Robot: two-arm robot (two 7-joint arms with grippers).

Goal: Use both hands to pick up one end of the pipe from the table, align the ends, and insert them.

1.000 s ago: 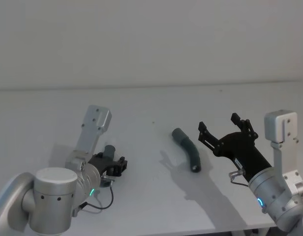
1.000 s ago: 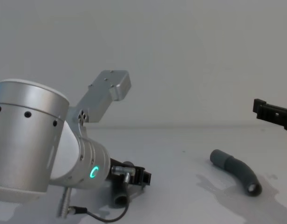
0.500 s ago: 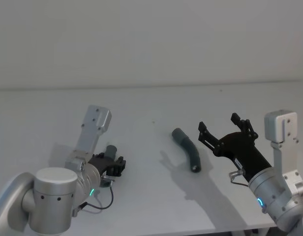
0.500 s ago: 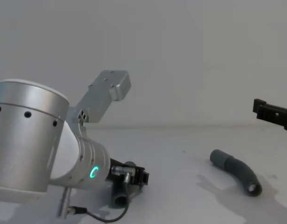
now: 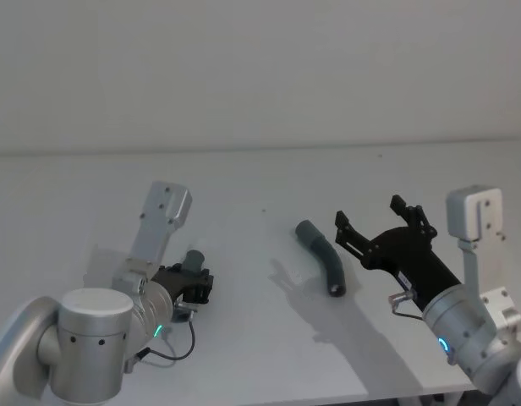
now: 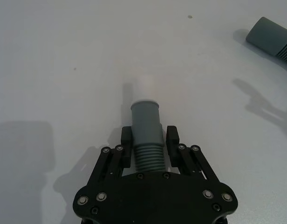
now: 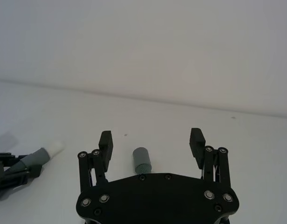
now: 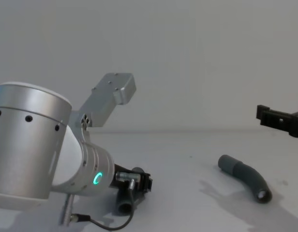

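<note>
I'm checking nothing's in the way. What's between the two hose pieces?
Only bare table, seen in the head view, between the held hose piece in the left end effector and the loose hose piece.

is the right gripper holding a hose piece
No, the right gripper is open, and the nearby hose piece lies free on the table.

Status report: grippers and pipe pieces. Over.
Left gripper shut on white-tipped piece. Right gripper open, hovering near socket piece lying on table. Black cable by left wrist, off the path.
</note>
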